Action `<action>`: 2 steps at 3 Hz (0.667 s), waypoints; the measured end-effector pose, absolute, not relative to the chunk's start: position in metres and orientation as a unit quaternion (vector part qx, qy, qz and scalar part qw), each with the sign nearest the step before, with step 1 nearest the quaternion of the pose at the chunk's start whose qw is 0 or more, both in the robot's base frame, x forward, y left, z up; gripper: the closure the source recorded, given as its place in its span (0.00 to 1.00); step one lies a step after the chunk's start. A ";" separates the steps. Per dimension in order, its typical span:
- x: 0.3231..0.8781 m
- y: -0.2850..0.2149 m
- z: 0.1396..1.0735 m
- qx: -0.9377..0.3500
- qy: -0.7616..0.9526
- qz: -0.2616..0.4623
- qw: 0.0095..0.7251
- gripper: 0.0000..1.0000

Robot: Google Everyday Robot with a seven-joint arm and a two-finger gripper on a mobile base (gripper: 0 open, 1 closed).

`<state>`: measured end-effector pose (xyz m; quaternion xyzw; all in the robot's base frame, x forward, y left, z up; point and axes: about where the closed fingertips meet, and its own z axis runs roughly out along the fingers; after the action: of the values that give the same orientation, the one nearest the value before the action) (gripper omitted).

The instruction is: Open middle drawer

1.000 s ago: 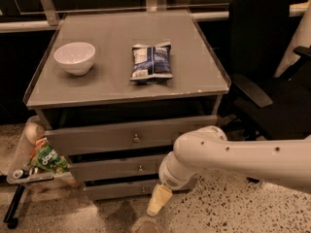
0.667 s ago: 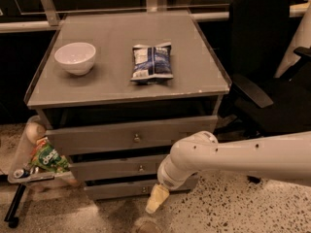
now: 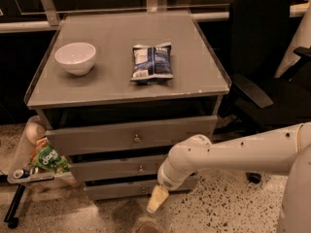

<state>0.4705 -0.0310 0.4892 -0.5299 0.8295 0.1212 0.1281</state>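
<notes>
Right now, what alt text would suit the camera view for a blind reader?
A white robot arm reaches in from the right, its gripper hanging low before a grey three-drawer cabinet, below the right end of the middle drawer. On top sit a white bowl and a blue snack bag; a black office chair stands alongside.

The grey cabinet top (image 3: 194, 72) carries 2 things: a white bowl (image 3: 75, 57) near its left edge and a blue-and-white snack bag (image 3: 152, 62) lying flat near the middle, well apart from the bowl. The cabinet stands on a speckled floor (image 3: 228, 212). The gripper (image 3: 156, 200) hangs low before the cabinet's front, just above that floor.
</notes>
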 end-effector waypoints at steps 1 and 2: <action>0.475 -0.032 0.480 -0.523 0.833 0.117 0.136 0.00; 0.501 -0.039 0.463 -0.509 0.843 0.095 0.148 0.00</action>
<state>0.5010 -0.0388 0.4628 -0.5086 0.8429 0.0946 0.1482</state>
